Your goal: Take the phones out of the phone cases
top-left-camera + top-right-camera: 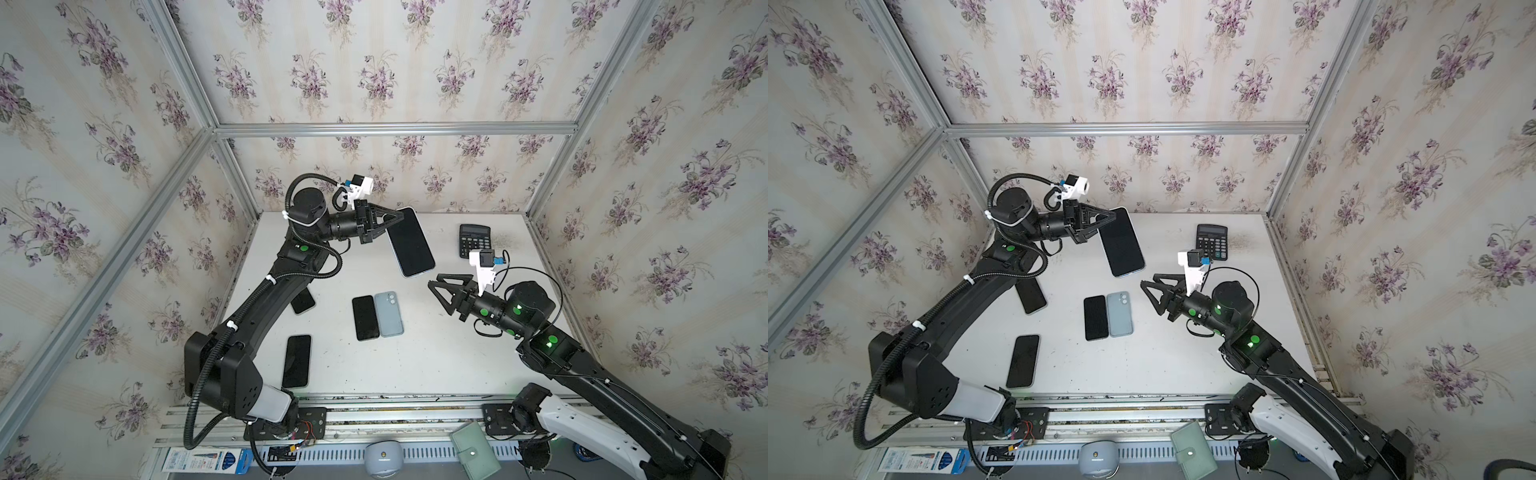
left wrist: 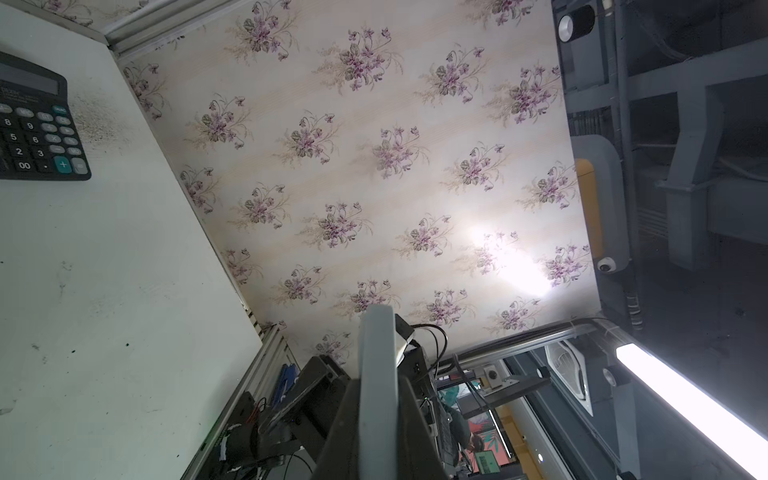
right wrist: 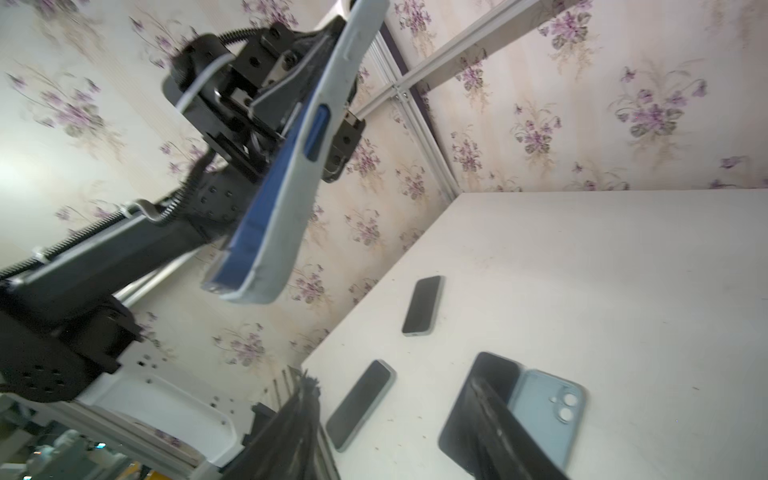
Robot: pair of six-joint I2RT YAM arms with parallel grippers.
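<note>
The left gripper [image 1: 395, 217] is clamped on one top corner of the phone [image 1: 409, 245]. It holds the phone in the air with the dark screen facing up and the long body slanting away from the fingers. The phone sits in its pale grey phone case [image 3: 286, 232]. In the right wrist view the phone's blue edge [image 3: 257, 216] shows along the case's rim, and the case looks bowed away from it at the free end (how far it has come loose I cannot tell).

Just past that free end, with a gap between them, is the right gripper [image 1: 435, 280]. Its jaws stand apart with nothing between them, and its tips point toward the phone.

Below the right gripper's fingers, on the white table [image 1: 457, 357], a black handset [image 1: 365, 318] lies touching a light blue one [image 1: 389, 313] that shows its camera lenses. Past these, under the left arm's forearm, lies another dark handset [image 1: 302, 301]. A fourth [image 1: 297, 360] lies beside that arm's base. Behind the right wrist sits a black calculator [image 1: 475, 241].
</note>
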